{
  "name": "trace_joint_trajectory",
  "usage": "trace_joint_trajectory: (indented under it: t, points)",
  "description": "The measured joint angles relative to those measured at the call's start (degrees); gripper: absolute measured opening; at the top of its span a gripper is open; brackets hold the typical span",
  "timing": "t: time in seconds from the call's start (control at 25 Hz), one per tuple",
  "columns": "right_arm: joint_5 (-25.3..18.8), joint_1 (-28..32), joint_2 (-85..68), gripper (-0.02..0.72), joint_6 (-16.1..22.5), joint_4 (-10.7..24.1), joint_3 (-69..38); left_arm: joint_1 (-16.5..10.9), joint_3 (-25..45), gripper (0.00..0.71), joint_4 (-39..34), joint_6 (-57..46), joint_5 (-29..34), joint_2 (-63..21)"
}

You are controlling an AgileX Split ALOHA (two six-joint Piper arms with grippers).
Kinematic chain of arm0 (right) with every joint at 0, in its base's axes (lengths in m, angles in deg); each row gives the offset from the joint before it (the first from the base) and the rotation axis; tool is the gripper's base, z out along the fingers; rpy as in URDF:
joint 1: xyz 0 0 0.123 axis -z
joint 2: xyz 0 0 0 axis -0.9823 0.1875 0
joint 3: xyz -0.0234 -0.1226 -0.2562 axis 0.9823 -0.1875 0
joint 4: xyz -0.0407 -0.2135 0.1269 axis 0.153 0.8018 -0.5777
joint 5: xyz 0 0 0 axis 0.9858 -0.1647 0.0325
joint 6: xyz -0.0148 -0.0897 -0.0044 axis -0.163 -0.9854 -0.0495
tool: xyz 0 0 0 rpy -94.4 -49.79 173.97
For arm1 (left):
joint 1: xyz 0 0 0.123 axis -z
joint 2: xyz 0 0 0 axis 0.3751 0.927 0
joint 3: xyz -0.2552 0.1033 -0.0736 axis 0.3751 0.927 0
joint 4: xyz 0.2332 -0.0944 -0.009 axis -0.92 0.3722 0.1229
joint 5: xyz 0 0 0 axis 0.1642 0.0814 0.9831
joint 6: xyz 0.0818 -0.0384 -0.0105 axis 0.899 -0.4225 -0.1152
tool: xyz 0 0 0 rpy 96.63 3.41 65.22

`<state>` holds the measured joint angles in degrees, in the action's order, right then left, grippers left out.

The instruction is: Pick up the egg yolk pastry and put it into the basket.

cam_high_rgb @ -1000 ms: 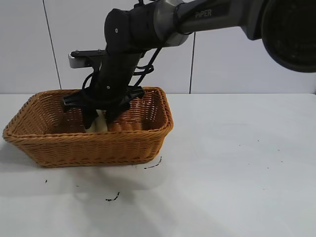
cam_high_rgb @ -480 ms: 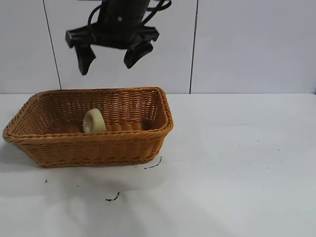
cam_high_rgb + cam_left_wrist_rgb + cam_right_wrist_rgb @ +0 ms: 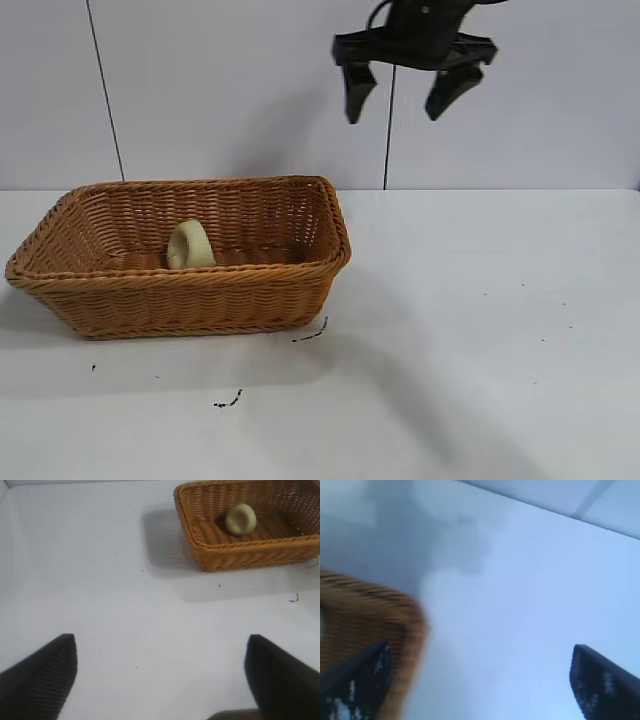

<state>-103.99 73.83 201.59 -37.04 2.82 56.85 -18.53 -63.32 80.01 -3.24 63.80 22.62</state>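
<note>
Evidently, status: your placement reads as done.
Pastry: the egg yolk pastry [image 3: 190, 245] lies inside the basket [image 3: 300, 290], near the table's left edge.
Right gripper [image 3: 410, 95]: released, empty, raised well above the table.
Left gripper [image 3: 160, 680]: spread wide, idle.
Remaining: nothing evident.

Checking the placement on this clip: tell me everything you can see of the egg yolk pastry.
The egg yolk pastry is a small, round, pale yellowish-cream bun with a smooth matte surface and a shallow dent in its face. It rests inside the basket, tilted up on its edge on the woven floor, toward the middle. Only the wicker touches it; the right gripper hangs high above the table, fingers open and empty.
</note>
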Motion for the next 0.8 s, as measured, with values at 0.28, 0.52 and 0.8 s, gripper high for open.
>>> trace_joint_trajectory:
  t: [0.28, 0.52, 0.8]
  points:
    - [-3.4, 4.1, 0.0, 0.695, 0.0, 0.0, 0.0, 0.0, 0.0, 0.693, 0.0, 0.0, 0.0, 0.0]
    - [-3.3, 4.3, -5.4, 0.695, 0.0, -0.5, -7.0, 0.0, 0.0, 0.693, 0.0, 0.0, 0.0, 0.0]
    - [-3.3, 4.3, -27.4, 0.695, -0.3, -0.9, -31.1, 0.0, 0.0, 0.693, 0.0, 0.0, 0.0, 0.0]
